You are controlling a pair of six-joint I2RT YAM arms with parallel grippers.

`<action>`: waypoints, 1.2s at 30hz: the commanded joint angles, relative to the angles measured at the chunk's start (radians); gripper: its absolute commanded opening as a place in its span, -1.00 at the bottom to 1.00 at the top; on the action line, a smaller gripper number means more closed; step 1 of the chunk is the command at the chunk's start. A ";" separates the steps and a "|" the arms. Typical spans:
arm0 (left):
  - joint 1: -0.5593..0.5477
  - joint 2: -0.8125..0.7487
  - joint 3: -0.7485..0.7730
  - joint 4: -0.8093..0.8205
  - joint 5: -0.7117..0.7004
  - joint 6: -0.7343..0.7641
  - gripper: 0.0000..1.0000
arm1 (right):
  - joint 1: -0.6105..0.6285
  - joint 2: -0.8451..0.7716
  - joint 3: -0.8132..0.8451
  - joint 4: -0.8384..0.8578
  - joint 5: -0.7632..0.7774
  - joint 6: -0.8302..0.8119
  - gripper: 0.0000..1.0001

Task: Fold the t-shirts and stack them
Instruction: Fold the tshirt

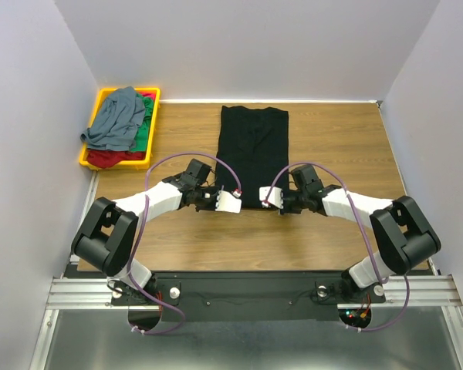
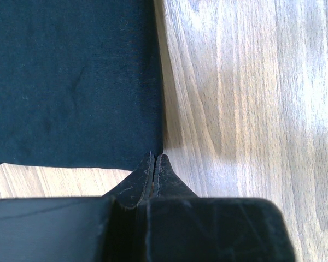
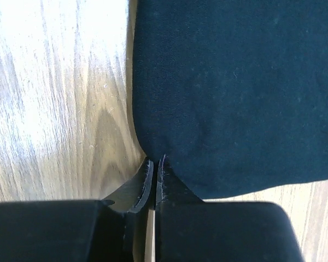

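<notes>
I have the wooden table (image 1: 332, 154) under the top camera, and the black shirt (image 1: 253, 150) is my landmark. It lies flat as a long, narrow strip running away from the arms, roughly at mid-table. Off its far left corner sits the yellow tray (image 1: 100, 96). The tray holds a crumpled grey-blue shirt (image 1: 117, 119) on top, with a green shirt (image 1: 144, 135) and a red shirt (image 1: 108, 158) showing beneath it.

Both arms reach in low towards the black shirt's near edge. The left gripper (image 2: 154, 158) is at its near left corner, jaws pressed together and tips right against the cloth's corner. The right gripper (image 3: 154, 161) is at the near right corner, also closed, and the hem curves in to meet its tips. I cannot tell whether either one has cloth pinched between its jaws.
</notes>
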State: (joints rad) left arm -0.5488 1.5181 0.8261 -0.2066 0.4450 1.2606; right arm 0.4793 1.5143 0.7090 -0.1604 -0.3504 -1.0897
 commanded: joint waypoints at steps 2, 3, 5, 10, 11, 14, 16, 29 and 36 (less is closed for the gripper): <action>-0.003 -0.022 0.007 -0.019 0.031 0.005 -1.00 | 0.005 -0.037 -0.005 -0.044 0.054 0.054 -0.99; -0.002 -0.038 0.008 -0.027 0.032 -0.001 -1.00 | 0.005 -0.060 -0.003 -0.054 0.045 0.060 -0.99; -0.002 -0.062 0.019 -0.045 0.040 -0.013 -1.00 | 0.005 -0.126 0.003 -0.109 0.033 0.062 -0.99; -0.005 -0.121 0.019 -0.099 0.052 -0.044 -1.00 | 0.005 -0.223 0.038 -0.255 -0.002 0.060 -0.99; -0.007 -0.133 0.018 -0.109 0.058 -0.055 -1.00 | 0.008 -0.248 0.041 -0.301 -0.002 0.059 -0.99; -0.025 -0.193 0.001 -0.160 0.067 -0.070 -1.00 | 0.016 -0.298 0.055 -0.392 -0.019 0.070 -0.99; -0.045 -0.257 -0.008 -0.204 0.070 -0.096 -1.00 | 0.031 -0.359 0.061 -0.441 -0.039 0.080 -0.99; -0.286 -0.624 0.051 -0.484 0.198 -0.394 -1.00 | 0.127 -0.652 0.266 -0.898 -0.205 0.230 -0.99; -0.218 -0.531 0.208 -0.475 0.161 -0.428 -1.00 | 0.124 -0.489 0.391 -0.828 -0.055 0.214 -0.99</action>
State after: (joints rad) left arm -0.8131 0.9333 0.9363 -0.6975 0.5999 0.8726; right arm 0.5991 0.9249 1.0466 -1.0142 -0.4839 -0.8753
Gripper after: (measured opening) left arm 0.025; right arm 0.037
